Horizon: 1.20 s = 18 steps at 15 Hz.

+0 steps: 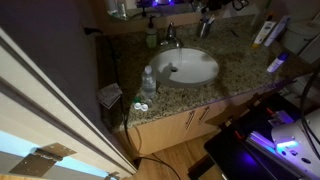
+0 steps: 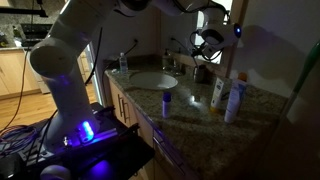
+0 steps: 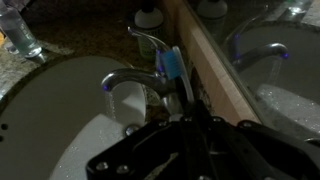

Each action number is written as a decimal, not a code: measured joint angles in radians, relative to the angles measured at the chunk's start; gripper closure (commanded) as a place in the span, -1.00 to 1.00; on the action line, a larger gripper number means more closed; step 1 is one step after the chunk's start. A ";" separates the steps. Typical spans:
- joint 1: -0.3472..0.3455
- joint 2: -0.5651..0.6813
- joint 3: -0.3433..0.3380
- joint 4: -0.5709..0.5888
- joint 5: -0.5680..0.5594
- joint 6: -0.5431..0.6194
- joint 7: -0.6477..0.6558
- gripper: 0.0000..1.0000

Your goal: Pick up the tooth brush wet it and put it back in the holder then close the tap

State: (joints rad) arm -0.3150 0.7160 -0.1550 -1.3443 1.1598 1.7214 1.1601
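Observation:
In the wrist view the toothbrush (image 3: 172, 65) has a blue head and a pale handle that runs back between my gripper's (image 3: 188, 118) dark fingers, which look shut on it. Its head is just right of the silver tap (image 3: 135, 78), above the back rim of the white basin (image 3: 60, 120). A metal cup, apparently the holder (image 3: 128, 102), stands beside the tap. In both exterior views the gripper (image 1: 205, 25) (image 2: 205, 45) hangs over the counter's back edge beside the tap (image 1: 172, 42). I cannot tell whether water is running.
The green-tinted soap bottle (image 1: 152, 36) stands behind the tap, and its cap shows in the wrist view (image 3: 148, 17). A clear water bottle (image 1: 148, 82) stands at the basin's front corner. The mirror (image 3: 270, 60) and its wooden ledge (image 3: 215, 70) are close on the right. Several tubes (image 2: 235, 98) stand on the counter.

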 measured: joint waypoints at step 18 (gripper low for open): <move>0.036 -0.081 -0.005 -0.069 -0.049 0.167 -0.031 -1.00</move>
State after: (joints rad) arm -0.2788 0.6350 -0.1600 -1.4134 1.1109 1.8882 1.1288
